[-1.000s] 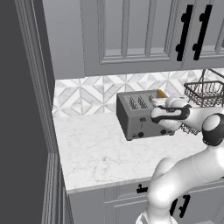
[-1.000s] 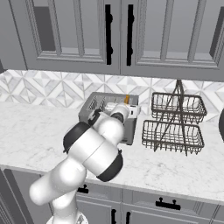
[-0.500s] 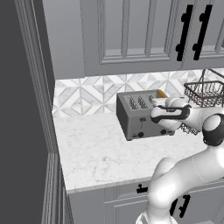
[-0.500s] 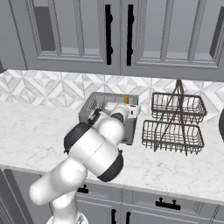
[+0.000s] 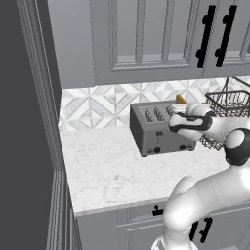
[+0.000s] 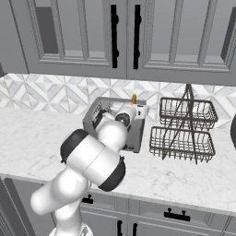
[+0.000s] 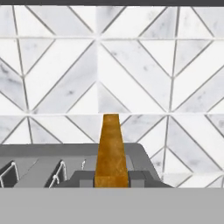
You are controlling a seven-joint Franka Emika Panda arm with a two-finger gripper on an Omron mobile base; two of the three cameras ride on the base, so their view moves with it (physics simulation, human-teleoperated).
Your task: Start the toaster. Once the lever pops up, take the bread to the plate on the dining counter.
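Note:
The dark grey toaster (image 5: 156,132) (image 6: 94,117) stands on the white counter by the tiled wall. From its right-hand slot the bread (image 5: 181,99) (image 6: 133,98) sticks up, golden crust edge-on in the hand view (image 7: 111,148). My gripper (image 5: 184,108) (image 6: 136,107) (image 7: 111,179) reaches over the toaster's top (image 7: 39,153) and is shut on the bread, one dark fingertip (image 7: 83,178) on each side of the slice. The plate and the dining counter are out of view.
A two-tier black wire basket rack (image 5: 229,105) (image 6: 184,124) stands close to the toaster's right. Grey upper cabinets (image 6: 124,37) hang overhead. A tall dark panel (image 5: 29,122) bounds the counter (image 5: 102,171) on the left.
The fingers have closed onto the bread. The arm has shifted slightly, raising the bread a little; the toaster and the views have stayed where they were.

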